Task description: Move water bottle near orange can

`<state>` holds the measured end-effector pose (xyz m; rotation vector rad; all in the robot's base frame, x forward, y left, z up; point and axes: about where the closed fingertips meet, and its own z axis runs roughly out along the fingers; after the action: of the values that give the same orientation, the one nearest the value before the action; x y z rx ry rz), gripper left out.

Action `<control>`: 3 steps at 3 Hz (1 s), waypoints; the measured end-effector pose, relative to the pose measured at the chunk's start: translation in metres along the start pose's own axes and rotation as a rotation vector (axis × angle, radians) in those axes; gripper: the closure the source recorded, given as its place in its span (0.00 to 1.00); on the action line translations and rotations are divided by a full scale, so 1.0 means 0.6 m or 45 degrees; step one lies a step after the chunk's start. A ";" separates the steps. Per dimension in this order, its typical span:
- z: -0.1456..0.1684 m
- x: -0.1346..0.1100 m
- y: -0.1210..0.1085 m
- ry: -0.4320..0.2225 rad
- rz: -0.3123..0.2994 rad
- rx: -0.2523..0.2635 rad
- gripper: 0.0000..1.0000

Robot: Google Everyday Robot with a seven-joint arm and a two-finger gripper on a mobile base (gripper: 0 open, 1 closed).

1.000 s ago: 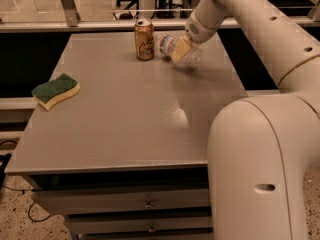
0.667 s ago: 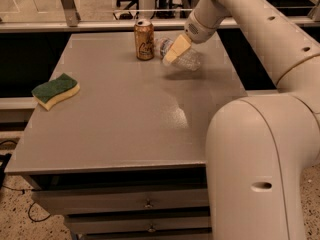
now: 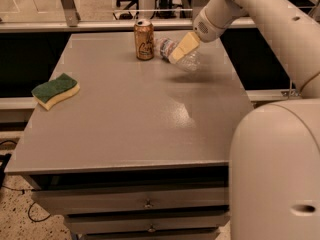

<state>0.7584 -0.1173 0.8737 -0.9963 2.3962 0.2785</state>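
The orange can (image 3: pixel 144 39) stands upright at the far middle of the grey table (image 3: pixel 135 119). The water bottle (image 3: pixel 188 61) lies tilted just right of the can, its red, white and blue label end (image 3: pixel 164 47) close to the can and its clear ribbed body pointing right and toward me. My gripper (image 3: pixel 183 47) reaches in from the upper right and sits right on top of the bottle's middle, hiding part of it. The bottle's cap is not visible.
A green and yellow sponge (image 3: pixel 55 90) lies near the table's left edge. My white arm and body (image 3: pixel 275 174) fill the right side. A rail (image 3: pixel 100 26) runs behind the table, and drawers (image 3: pixel 145 204) sit under its front edge.
The bottle's label end still shows close beside the can. The gripper has barely shifted. The can and the sponge have not moved.
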 end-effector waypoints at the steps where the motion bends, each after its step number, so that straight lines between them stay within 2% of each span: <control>1: -0.058 0.034 -0.007 -0.139 -0.025 0.037 0.00; 2: -0.125 0.106 -0.020 -0.294 -0.055 0.078 0.00; 3: -0.186 0.191 -0.036 -0.434 -0.107 0.057 0.00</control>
<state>0.6626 -0.2429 0.9056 -0.9422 2.0400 0.3333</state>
